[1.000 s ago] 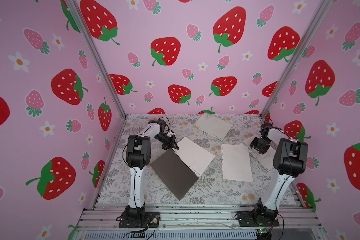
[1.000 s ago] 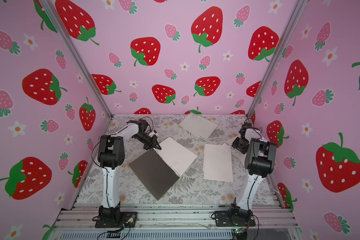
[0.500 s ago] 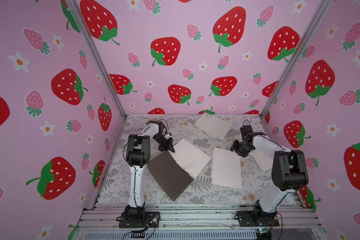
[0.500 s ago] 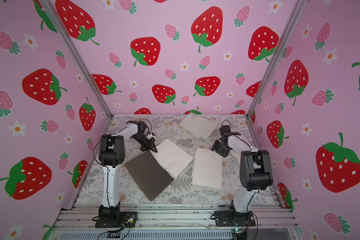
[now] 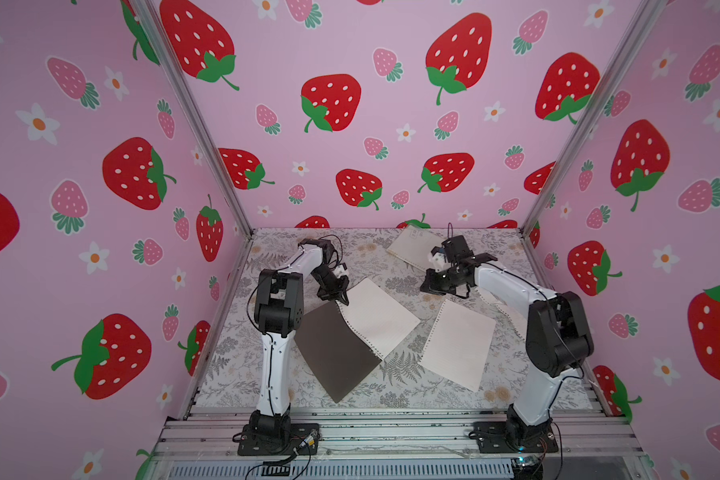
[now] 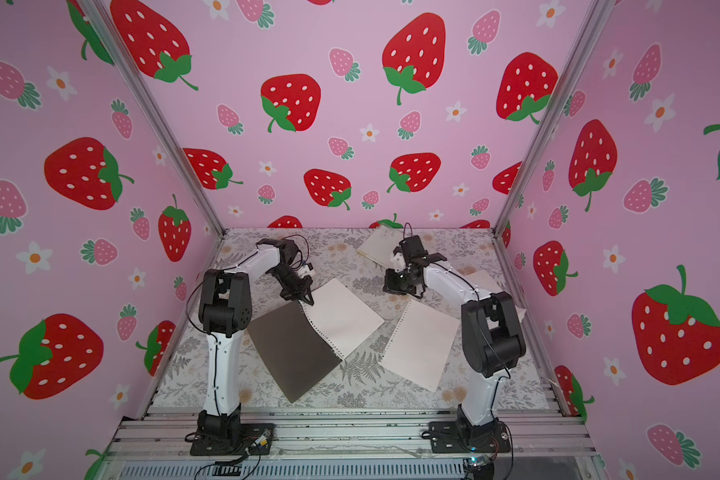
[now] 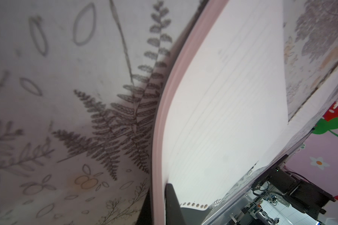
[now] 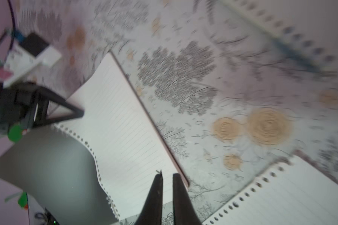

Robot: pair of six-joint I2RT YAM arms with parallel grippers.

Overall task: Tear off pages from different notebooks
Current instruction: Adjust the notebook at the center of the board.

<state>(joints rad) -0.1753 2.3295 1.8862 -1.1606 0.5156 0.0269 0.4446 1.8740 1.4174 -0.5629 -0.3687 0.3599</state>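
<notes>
The dark-covered notebook lies open in both top views, its cover (image 5: 333,353) turned back beside its lined pages (image 5: 377,318). My left gripper (image 5: 341,300) is shut on the far corner of that page block; in the left wrist view its fingers (image 7: 172,204) pinch the pink-edged stack (image 7: 158,155). A torn-off page (image 5: 458,345) lies loose to the right. The cream notebook (image 5: 412,247) lies closed at the back. My right gripper (image 5: 425,287) hovers between the two notebooks. In the right wrist view this gripper (image 8: 167,177) is shut with nothing in it, over the open notebook's near corner (image 8: 125,126).
More loose paper (image 6: 485,277) lies under my right arm near the right wall. A floral cloth (image 5: 400,370) covers the table. Pink strawberry walls close in three sides, and a metal rail (image 5: 391,432) runs along the front.
My right gripper has swung from the right wall to the middle of the table, and its jaws have closed. The loose page has slid a little leftwards. The left gripper keeps its hold.
</notes>
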